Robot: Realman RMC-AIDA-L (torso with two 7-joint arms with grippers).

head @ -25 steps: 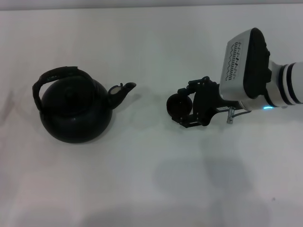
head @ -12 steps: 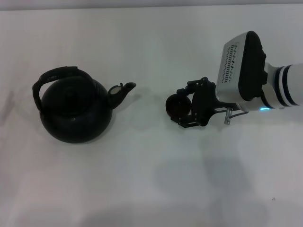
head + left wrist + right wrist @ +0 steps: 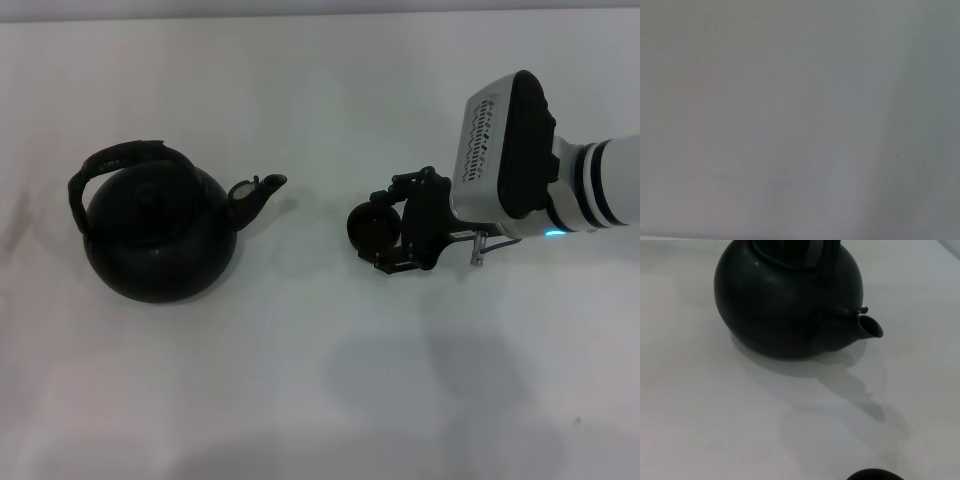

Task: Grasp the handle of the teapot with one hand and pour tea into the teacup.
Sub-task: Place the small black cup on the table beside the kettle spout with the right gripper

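Teapot [image 3: 158, 232] squat, round, black, arched handle [image 3: 120, 160], short curved spout [image 3: 255, 193]

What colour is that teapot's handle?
Black, like the teapot itself; the handle shows best in the head view.

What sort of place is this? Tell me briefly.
Probably a lab or test bench, not a home: a bare white table holds only the teapot and teacup, with the right gripper at the cup.
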